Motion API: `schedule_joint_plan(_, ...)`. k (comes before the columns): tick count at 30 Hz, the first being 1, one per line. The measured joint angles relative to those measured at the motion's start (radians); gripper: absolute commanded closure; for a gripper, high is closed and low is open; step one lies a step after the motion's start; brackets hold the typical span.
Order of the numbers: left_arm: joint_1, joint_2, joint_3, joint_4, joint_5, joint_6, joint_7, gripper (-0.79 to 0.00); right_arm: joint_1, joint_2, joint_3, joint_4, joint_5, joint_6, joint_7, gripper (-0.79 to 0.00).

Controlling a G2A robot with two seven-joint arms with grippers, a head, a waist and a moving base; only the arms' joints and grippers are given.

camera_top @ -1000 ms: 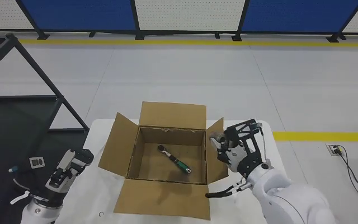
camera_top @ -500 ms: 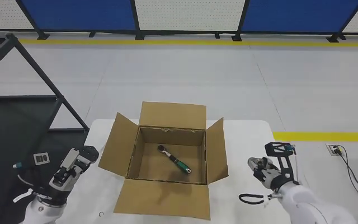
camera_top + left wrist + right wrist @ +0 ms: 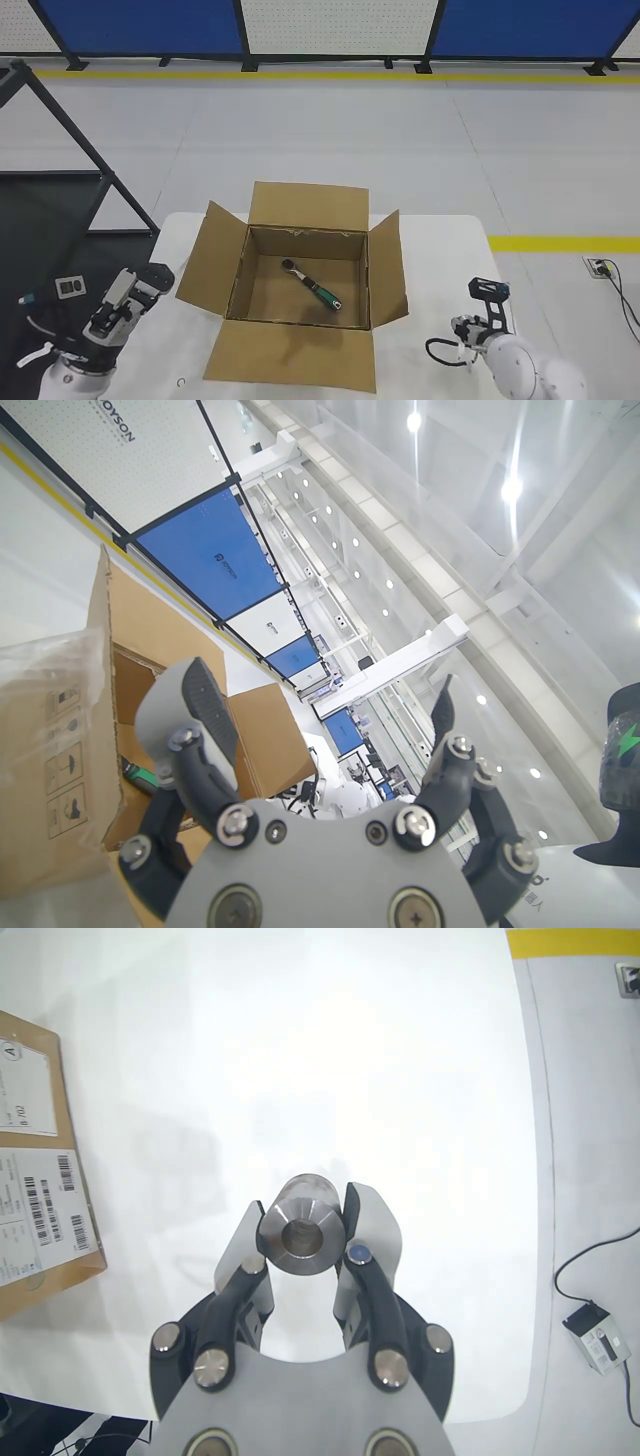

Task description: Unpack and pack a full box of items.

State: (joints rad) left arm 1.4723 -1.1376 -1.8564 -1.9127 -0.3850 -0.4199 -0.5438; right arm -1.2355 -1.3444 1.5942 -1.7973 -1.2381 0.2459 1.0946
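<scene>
An open cardboard box (image 3: 300,215) stands in the middle of the white table (image 3: 440,250). Inside it lies a ratchet wrench (image 3: 312,283) with a green handle, which also peeks out in the left wrist view as the wrench (image 3: 136,772). My right gripper (image 3: 306,1210) is shut on a short steel cylinder (image 3: 304,1230) just above the table, right of the box and near the front right corner. In the top view that right gripper (image 3: 478,318) sits low there. My left gripper (image 3: 325,700) is open and holds nothing, at the table's left edge (image 3: 128,295).
The box's right flap (image 3: 40,1178), with labels on it, hangs out toward the right gripper. A black metal frame (image 3: 60,130) stands left of the table. On the floor beyond the table's right edge are a cable and a small unit (image 3: 595,1338).
The right arm has swung away from the box's right flap, out to the right and down toward the table's front right corner. The left arm has barely shifted.
</scene>
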Motion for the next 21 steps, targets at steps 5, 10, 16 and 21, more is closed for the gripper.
schedule_joint_plan(5,0.005,0.001,-0.004,-0.004,0.0,0.0,-0.001,-0.785,0.012,0.002,-0.007,0.049,0.011,-0.008,-0.003,0.0)
schedule_joint_plan(10,0.01,0.002,-0.008,-0.008,-0.001,0.0,-0.001,-0.785,0.03,0.003,-0.02,0.089,0.014,-0.013,-0.001,0.0)
schedule_joint_plan(16,0.019,0.002,-0.013,-0.015,-0.01,0.0,-0.001,-0.785,0.047,0.005,-0.035,0.113,0.009,-0.002,0.009,-0.342)
schedule_joint_plan(21,0.023,0.002,-0.015,-0.016,-0.012,-0.001,-0.001,-0.785,0.053,0.006,-0.042,0.118,0.013,0.006,0.009,-0.459)
